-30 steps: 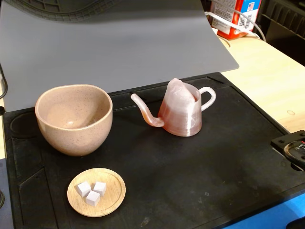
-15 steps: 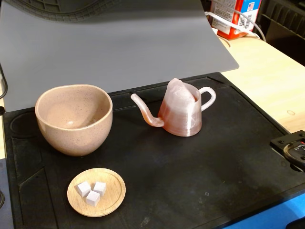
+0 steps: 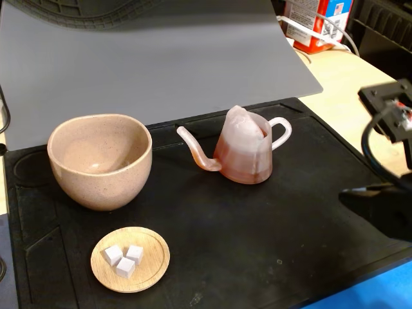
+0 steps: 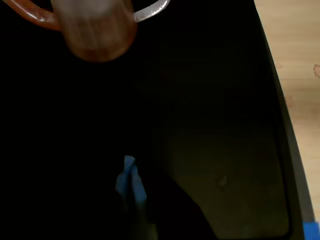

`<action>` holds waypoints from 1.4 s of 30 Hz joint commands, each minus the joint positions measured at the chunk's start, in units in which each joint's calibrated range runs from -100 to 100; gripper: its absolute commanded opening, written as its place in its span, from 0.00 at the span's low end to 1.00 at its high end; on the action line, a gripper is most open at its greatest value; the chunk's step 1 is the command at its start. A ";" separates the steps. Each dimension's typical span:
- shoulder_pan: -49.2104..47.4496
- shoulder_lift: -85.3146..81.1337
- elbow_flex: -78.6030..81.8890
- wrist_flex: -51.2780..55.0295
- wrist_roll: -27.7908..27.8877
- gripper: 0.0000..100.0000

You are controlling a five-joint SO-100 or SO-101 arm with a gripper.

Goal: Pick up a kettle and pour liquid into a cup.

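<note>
Near the desk's front edge, toward its left corner in the fixed view, a wooden dish point(image 3: 131, 259) with three white cubes point(image 3: 124, 259) is seen on the black mat point(image 3: 257, 232). At the right edge the pincer point(image 4: 131, 186) is largely dark; it is shut. Farther back, the cup point(image 3: 100, 160) stands left, the kettle point(image 3: 243, 148) mid-desk, holding liquid point(image 3: 241, 164), its spout toward the cup.
</note>
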 commanded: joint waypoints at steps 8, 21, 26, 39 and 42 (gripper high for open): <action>-0.05 32.79 -14.69 -32.37 5.23 0.10; 2.91 59.67 -36.28 -38.86 14.62 0.24; 2.76 66.33 -42.00 -43.87 14.73 0.24; 0.02 71.87 -48.35 -44.31 14.73 0.24; 0.17 71.96 -48.35 -44.05 14.73 0.24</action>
